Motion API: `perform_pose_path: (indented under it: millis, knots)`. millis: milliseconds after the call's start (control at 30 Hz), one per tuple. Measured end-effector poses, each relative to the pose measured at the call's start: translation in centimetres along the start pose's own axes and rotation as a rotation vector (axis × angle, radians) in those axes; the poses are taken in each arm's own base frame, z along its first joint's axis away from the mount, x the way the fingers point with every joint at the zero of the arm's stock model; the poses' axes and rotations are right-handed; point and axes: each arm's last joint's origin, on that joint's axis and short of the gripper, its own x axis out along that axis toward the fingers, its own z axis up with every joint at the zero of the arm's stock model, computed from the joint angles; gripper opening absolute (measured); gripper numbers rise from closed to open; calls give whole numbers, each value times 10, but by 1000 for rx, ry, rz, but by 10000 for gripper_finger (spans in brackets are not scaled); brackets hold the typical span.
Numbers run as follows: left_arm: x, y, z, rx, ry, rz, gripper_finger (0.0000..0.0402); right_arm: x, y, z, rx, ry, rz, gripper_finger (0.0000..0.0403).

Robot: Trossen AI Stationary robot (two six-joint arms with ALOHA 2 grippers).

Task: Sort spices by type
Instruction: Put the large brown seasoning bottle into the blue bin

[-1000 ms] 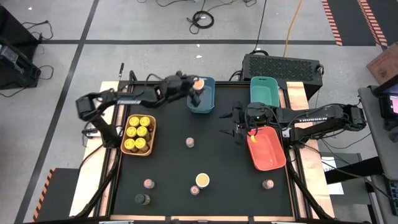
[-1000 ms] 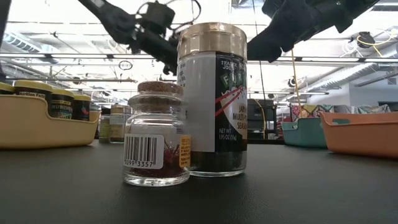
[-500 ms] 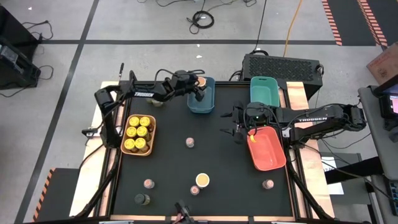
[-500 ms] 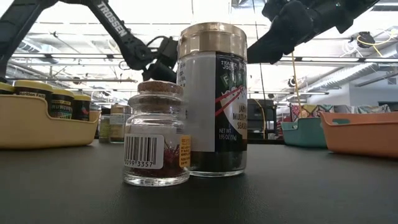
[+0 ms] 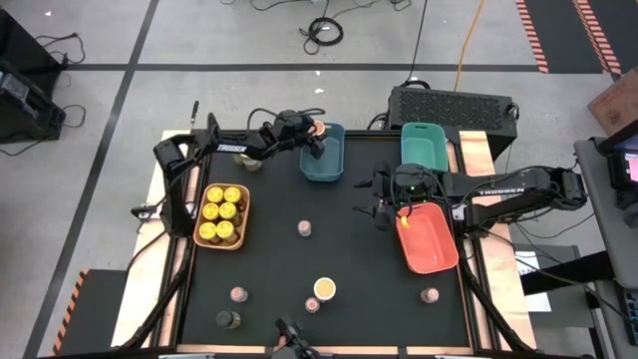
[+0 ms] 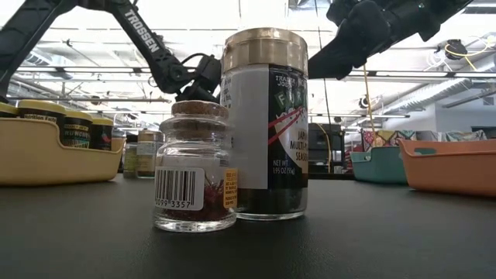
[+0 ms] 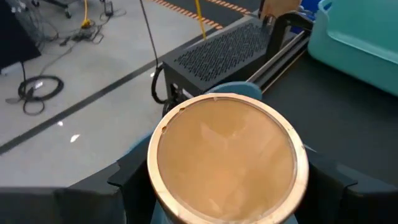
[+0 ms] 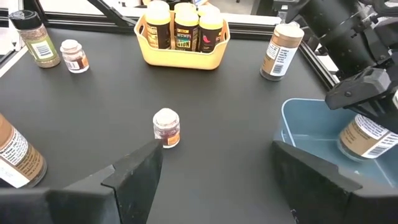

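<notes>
A black table [image 5: 349, 269] carries four bins [image 5: 428, 239] and scattered spice jars [image 5: 304, 228].

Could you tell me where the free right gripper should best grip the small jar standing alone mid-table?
Grip the small jar across its round body just under the lid, coming straight down. It stands upright with bare table all round, so the open right gripper can close from either side.

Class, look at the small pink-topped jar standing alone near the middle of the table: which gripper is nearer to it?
Right. The right gripper hovers some way from the small pink-topped jar, while the left gripper is farther off, holding a tan-topped jar over the blue bin.
</notes>
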Motion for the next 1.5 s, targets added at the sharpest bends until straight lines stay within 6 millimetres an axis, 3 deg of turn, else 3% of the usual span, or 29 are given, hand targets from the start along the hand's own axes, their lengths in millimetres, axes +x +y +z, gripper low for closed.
perform_pose_path:
  millis: [433,633,1167,1333,1500]
  knots:
    - [5,-1,-6,-2,8,-3,278,0,0,1,34,-6,1,293]
    - [5,-1,-6,-1,6,-1,331,0,0,1,43,-7,4,293]
    - [-3,-1,6,30,-32,-1,342,0,0,1,47,-6,4,293]
    - [-19,-2,26,25,-97,-36,342,0,0,1,31,-6,4,293]
    - [-57,-7,55,28,-119,-83,343,0,0,0,27,-5,4,293]
